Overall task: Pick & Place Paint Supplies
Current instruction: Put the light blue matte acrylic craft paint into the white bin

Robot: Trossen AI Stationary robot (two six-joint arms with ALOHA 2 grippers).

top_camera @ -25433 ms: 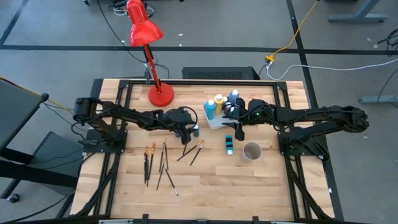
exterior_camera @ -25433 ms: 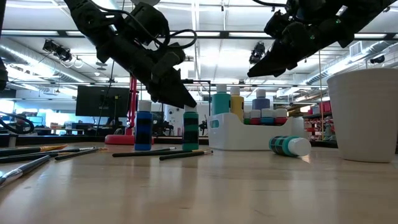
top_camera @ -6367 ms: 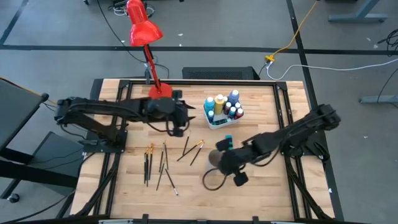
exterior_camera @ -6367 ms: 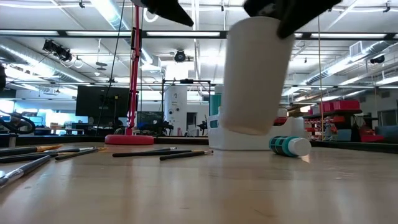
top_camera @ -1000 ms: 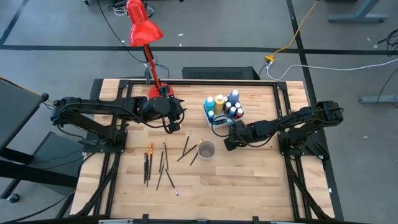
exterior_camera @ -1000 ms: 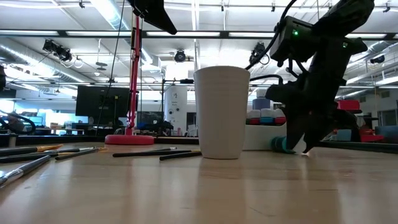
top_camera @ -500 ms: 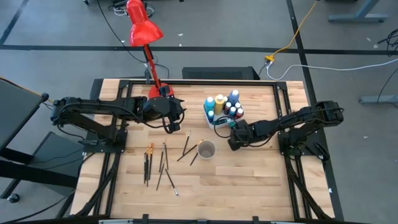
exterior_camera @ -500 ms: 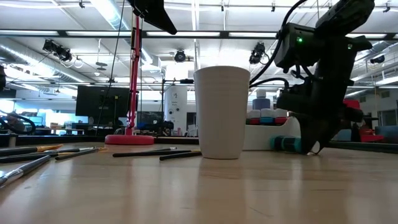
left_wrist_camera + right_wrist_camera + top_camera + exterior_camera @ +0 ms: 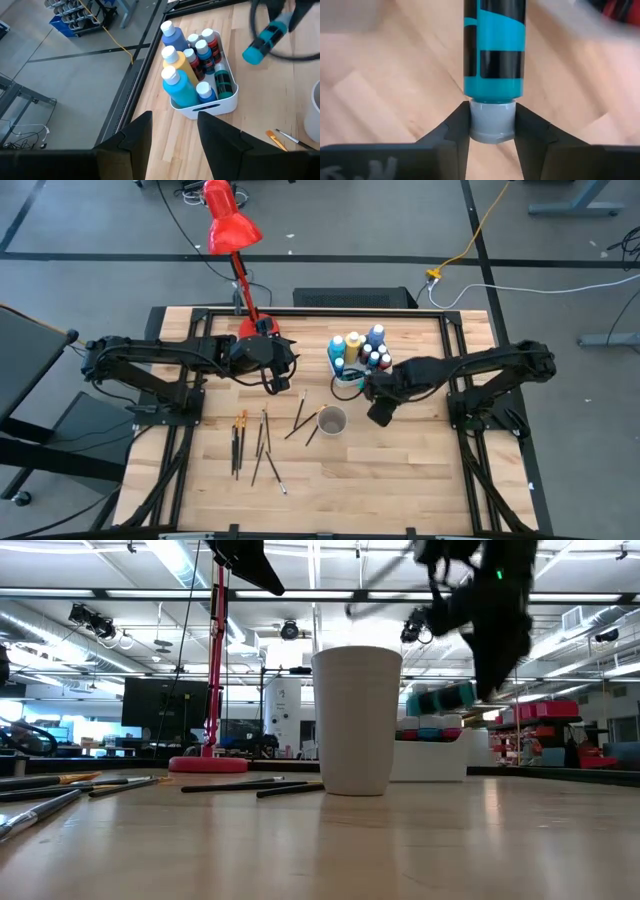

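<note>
Right hand (image 9: 491, 125) around teal bottle's (image 9: 494, 47) cap

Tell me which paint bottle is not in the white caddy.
The teal bottle with black bands: the right gripper pinches its grey cap and holds it above the table, beside the white caddy where the other bottles stand.

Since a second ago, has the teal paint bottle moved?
Yes. The teal bottle lay on the table beside the white caddy; now the right gripper holds it by its cap, lifted above the caddy's rim.
</note>
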